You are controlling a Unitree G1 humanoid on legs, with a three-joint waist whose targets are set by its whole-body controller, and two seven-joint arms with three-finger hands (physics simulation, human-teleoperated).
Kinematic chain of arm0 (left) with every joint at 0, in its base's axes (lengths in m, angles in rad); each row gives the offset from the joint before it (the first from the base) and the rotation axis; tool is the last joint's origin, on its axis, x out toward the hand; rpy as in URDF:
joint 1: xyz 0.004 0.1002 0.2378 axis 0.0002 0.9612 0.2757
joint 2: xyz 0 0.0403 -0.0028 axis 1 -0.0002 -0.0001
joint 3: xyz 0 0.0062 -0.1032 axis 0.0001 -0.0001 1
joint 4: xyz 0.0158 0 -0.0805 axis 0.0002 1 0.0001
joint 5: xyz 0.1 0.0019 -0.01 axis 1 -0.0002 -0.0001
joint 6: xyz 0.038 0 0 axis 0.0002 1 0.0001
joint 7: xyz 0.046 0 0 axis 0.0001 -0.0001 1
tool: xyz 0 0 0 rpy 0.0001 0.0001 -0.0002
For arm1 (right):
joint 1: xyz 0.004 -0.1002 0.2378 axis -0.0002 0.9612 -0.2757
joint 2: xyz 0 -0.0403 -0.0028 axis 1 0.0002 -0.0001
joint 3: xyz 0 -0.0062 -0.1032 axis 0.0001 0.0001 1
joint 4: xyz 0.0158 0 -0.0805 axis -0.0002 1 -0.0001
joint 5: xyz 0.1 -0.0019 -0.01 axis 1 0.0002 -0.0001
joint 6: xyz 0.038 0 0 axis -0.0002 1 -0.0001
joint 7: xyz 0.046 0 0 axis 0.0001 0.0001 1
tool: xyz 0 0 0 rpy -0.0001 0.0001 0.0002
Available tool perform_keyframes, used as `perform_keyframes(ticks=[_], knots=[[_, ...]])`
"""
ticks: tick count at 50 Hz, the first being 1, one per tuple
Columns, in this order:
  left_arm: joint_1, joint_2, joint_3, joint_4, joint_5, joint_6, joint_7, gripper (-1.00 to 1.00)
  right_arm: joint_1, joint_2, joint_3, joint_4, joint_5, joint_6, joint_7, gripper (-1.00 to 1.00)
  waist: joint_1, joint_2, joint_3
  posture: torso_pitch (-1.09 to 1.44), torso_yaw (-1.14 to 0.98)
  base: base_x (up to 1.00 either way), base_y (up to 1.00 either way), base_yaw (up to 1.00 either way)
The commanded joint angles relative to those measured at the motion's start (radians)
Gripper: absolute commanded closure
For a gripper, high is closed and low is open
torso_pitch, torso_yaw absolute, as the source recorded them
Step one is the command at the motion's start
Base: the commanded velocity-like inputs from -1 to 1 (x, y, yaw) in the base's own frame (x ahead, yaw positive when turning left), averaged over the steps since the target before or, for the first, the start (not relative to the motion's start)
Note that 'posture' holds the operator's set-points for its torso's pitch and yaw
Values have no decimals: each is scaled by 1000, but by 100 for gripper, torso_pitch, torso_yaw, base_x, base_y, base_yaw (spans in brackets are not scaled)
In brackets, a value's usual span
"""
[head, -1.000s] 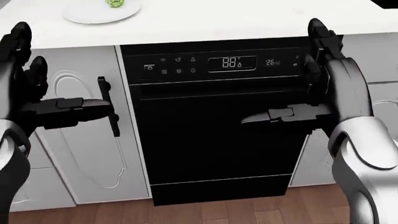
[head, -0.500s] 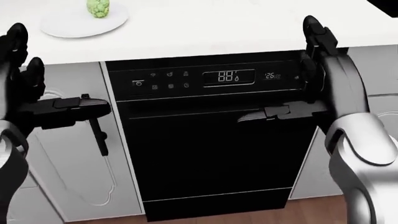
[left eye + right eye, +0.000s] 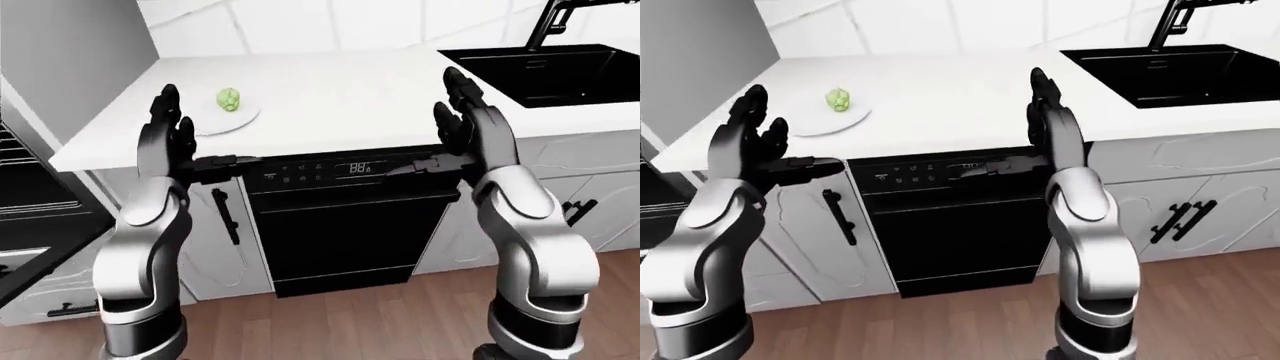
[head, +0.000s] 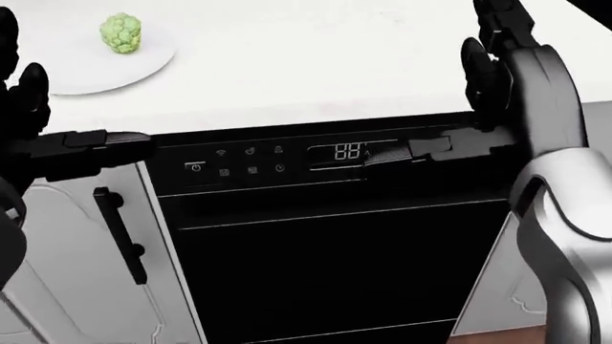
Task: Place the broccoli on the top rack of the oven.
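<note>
Both open hands, left hand (image 3: 172, 139) and right hand (image 3: 462, 120), seemingly short of plated broccoli (image 3: 230, 99).

The table (image 3: 330, 90) is smooth matt white, the floor (image 3: 380, 322) brown wood planks, the dishwasher (image 3: 345, 225) front glossy black, the broccoli (image 3: 230, 99) bumpy green on a smooth white plate (image 3: 245, 116), and each arm wears glossy silver-grey shells.

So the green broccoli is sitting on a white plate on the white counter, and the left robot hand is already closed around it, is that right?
Not quite. The green broccoli does sit on the round white plate on the white counter, but the left robot hand is not closed around it. The left-eye view shows that hand open and raised at the counter's edge, apart from the plate. The right robot hand is open too.
</note>
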Motion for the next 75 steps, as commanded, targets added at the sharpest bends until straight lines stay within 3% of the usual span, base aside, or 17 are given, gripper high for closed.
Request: perform_keyframes(ticks=[1, 5, 10, 20, 25, 26, 30, 36, 39, 40, 42, 53, 62, 66, 67, 68, 75], knots=[[-20, 13, 9, -25, -2, -14, 1, -100, -16, 1, -3, -9, -3, -5, -9, -100, 6, -2, -16, 0, 0, 0, 0, 0], [-13, 18, 15, -45, -8, -1, 7, -100, -20, -4, 1, -9, -12, 3, -12, -100, -3, 2, 0, 0, 0, 0, 0, 0], [-32, 24, 17, -49, -14, 20, 12, -100, -35, -8, -7, -15, -5, 14, -13, -100, -17, 69, -9, 0, 0, 0, 4, 0], [-39, 39, 26, -51, -21, 30, 9, -100, -48, -16, -13, -22, 9, 27, -15, -100, -17, 63, -26, 0, 0, 0, 15, 0], [-31, 34, 21, -56, -21, 31, 11, -100, -45, -19, -14, -27, 12, 31, -16, -100, -20, -28, -22, 0, 0, 0, 17, 0], [-34, 34, 22, -56, -21, 34, 12, -100, -43, -20, -16, -22, 13, 24, -15, -100, -30, 11, -21, 0, 0, 0, 19, 0], [-29, 28, 18, -61, -22, 31, 14, -100, -31, -15, -11, -22, 15, 15, -18, -100, -25, -7, -34, 0, 0, 0, 20, 0], [-16, 27, 20, -63, -17, 27, 8, -100, -36, -16, -11, -19, 15, 17, -17, -100, -26, 56, -14, 0, 0, 0, 21, 0], [-28, 31, 22, -64, -19, 38, 9, -100, -36, -14, -8, -18, 15, 15, -19, -100, -28, 161, -39, 0, 0, 0, 21, 0], [-25, 32, 23, -62, -18, 33, 6, -100, -31, -12, -6, -13, 14, 6, -18, -100, -23, 103, -25, 0, 0, 0, 21, 0], [-21, 34, 25, -79, -21, 49, 8, -100, -28, -12, -8, -13, 14, 3, -17, -100, -21, 112, -24, 0, 0, 0, 21, 0], [-14, 23, 11, -65, -9, 31, 4, -100, -7, -8, -11, -13, 16, -14, -16, -100, -16, -23, -29, 0, 0, 0, 21, 0], [-9, 18, 13, -61, 0, 23, -3, -100, 9, -6, -13, -12, 22, -26, -16, -100, -23, 37, -13, 0, 0, 0, 21, 0], [-14, 14, 8, -60, 3, 27, -1, -100, 9, -11, -21, -22, 27, -15, -14, -100, -27, 161, -37, 0, 0, 0, 21, 0], [-18, 15, 8, -58, 4, 28, -1, -100, 11, -11, -23, -21, 29, -18, -14, -100, -21, 99, -20, 0, 0, 0, 20, 0], [-19, 15, 7, -51, 6, 22, -1, -100, 13, -10, -23, -18, 30, -21, -14, -100, -25, 116, -19, 0, 0, 0, 19, 0], [-9, 13, 7, -60, 9, 23, -7, -100, 32, -12, -26, -22, 37, -35, -16, -100, -21, 57, -6, 0, 0, 9, 13, 0]])
